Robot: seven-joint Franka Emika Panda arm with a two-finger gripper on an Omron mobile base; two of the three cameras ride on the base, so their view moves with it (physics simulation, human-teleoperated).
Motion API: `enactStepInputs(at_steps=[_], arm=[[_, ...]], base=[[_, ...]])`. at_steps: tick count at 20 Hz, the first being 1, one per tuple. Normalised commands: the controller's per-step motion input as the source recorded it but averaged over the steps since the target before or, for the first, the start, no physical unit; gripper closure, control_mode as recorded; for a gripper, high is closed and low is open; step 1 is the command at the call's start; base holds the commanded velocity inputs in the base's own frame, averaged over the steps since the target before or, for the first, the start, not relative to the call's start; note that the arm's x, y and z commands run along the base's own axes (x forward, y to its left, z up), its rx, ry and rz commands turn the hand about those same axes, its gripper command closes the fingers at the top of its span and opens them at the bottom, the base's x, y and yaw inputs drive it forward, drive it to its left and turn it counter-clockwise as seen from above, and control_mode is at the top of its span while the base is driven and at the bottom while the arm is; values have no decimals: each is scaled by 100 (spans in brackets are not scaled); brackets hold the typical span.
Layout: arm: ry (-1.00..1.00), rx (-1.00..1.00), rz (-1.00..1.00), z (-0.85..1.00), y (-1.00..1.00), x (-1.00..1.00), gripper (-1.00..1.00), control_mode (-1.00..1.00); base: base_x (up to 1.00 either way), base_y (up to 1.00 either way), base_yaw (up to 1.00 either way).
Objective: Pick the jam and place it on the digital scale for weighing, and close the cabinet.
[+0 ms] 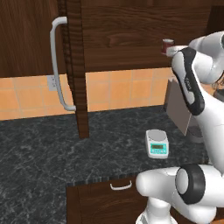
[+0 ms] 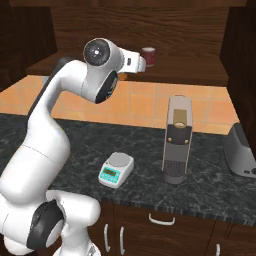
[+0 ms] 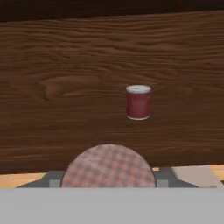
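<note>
Jam (image 3: 108, 166) sits clamped in the gripper (image 3: 108, 181), lid toward the camera, up at cabinet-shelf height near the red cup (image 3: 138, 102). Digital scale (image 1: 157, 143) lies well below on the tabletop (image 1: 39, 153); the move is downward. Cabinet (image 1: 26, 35) door open.

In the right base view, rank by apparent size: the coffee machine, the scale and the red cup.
1. Coffee machine, clearly the largest.
2. Scale, low and much smaller.
3. Red cup, smallest. It sits farther back in the cabinet, so part of its gap to the scale may come from distance.
</note>
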Motion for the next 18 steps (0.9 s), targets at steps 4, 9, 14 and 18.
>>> enactStepInputs(at_steps=[4,9,14,18], arm=[[-9,0,12,24,2,-100,100,-100],[-5,1,20,3,-1,-100,100,-100],[-1,9,32,-30,-1,-100,100,-100],[0,-4,37,-66,-1,-78,100,-100]], base=[[0,0,0],[0,0,0],[0,0,0],[0,0,0]])
